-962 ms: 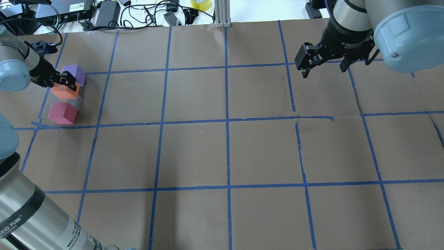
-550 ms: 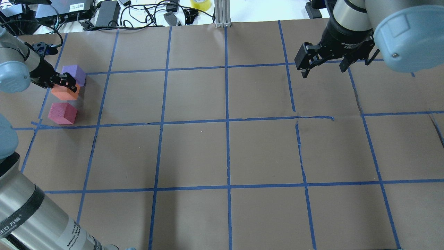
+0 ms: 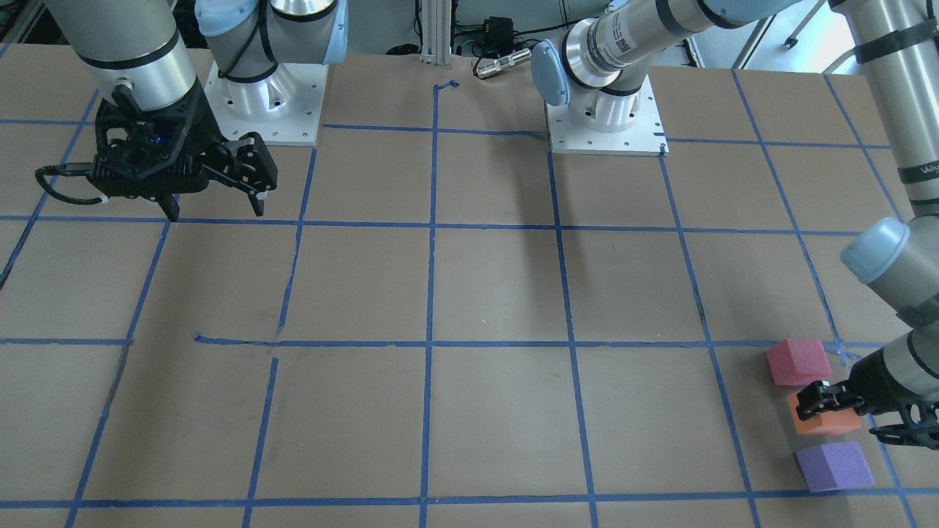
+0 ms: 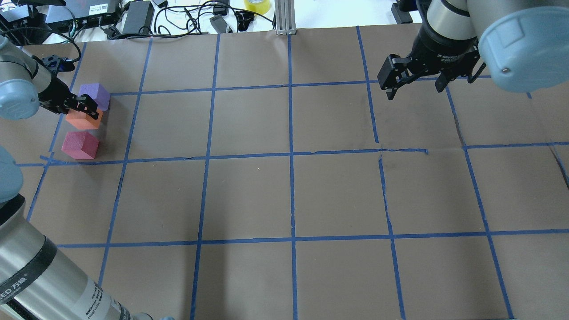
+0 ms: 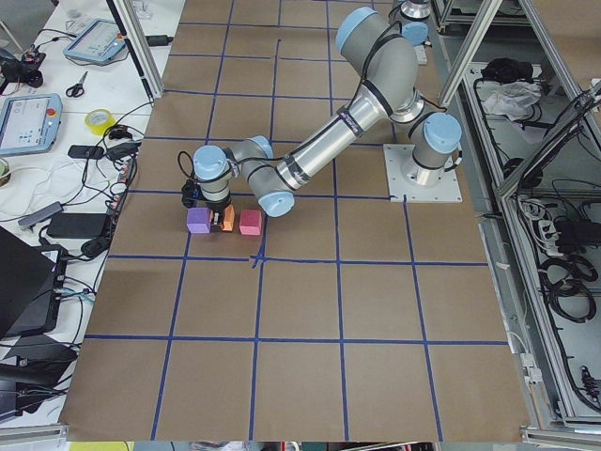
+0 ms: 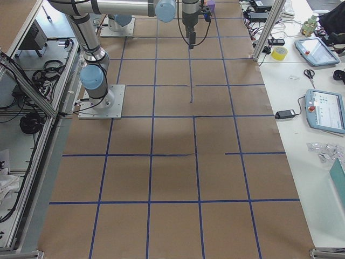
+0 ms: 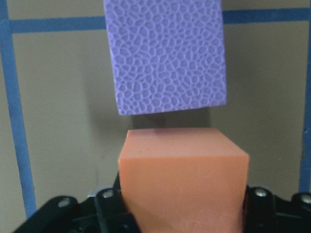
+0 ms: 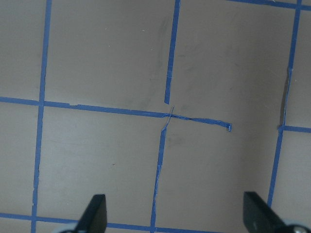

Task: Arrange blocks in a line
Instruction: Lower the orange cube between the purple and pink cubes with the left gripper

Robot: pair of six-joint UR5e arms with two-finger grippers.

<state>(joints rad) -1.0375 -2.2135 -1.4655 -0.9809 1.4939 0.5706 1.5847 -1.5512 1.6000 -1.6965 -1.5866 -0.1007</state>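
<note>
Counter: brown paper sheet (image 4: 249, 195) gridded with blue tape, cables and gear past its far edge.
Blocks: all three sit in one grid cell at the robot's far left, close together in a rough row.
Purple block (image 4: 94, 95): far end of the row, flat on the counter, free.
Orange block (image 4: 80, 121): middle, just short of purple with a thin gap (wrist view), set slightly to one side of purple's centre.
Pink-red block (image 4: 80, 145): near end, a little apart from orange, untouched.
Left hand (image 4: 86, 106): clenched on the orange block, which sits snug between its fingers.
Right hand (image 4: 415, 91): released and empty, fingers wide, hovering well apart at the other end.
Step in hand: likely seating orange between its neighbours.
Do it well: keep orange low and level, square its faces to purple's, and correct the small sideways offset before letting go.
Care: don't shove into purple (light foam will probably slide).
Release: open fully, then lift straight up so the foam doesn't drag along.
Left over: pink-red may need closing up.
</note>
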